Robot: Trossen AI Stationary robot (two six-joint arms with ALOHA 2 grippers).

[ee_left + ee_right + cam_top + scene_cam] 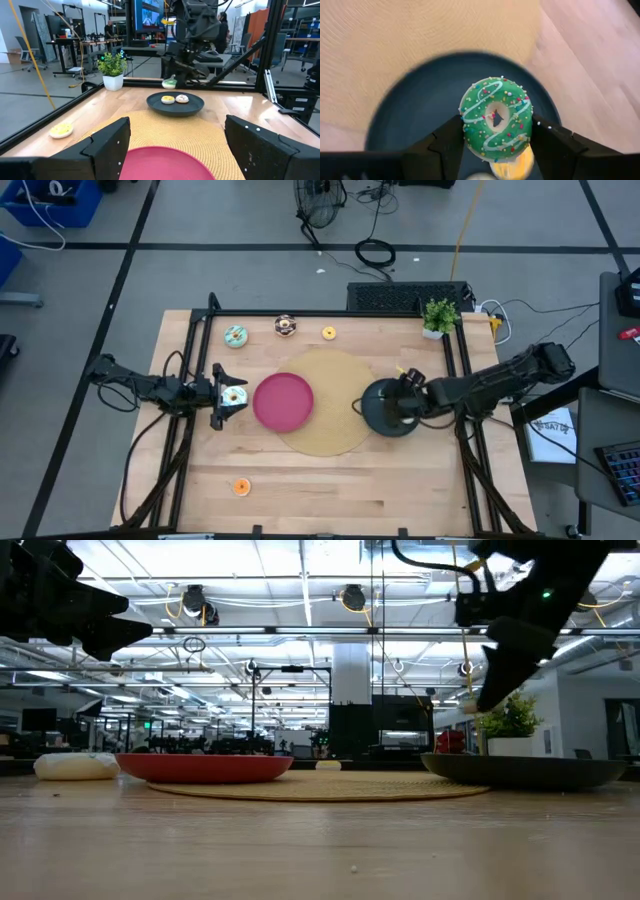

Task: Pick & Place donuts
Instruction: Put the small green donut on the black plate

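Observation:
My right gripper (496,131) is shut on a green-iced donut (496,119) above the black plate (377,420). That plate carries a yellow donut (167,100) and a white donut (182,98). My left gripper (228,395) hovers open, raised over a white donut (75,766) that lies flat on the table left of the pink plate (283,401). Teal (236,336), chocolate (286,326) and yellow (329,333) donuts lie near the far edge. An orange donut (241,487) lies near the near edge. My right gripper pinches the green donut between its two fingers, one on each side of the outer rim (466,131). The fingers come from above, pointing down. The donut is lifted clear over the black plate, iced face up.
A round woven mat (325,442) lies under both plates. A small potted plant (440,315) stands at the far right corner. Black frame rails (455,350) run along the table's left, right and far sides. Bare wood shows along the near side.

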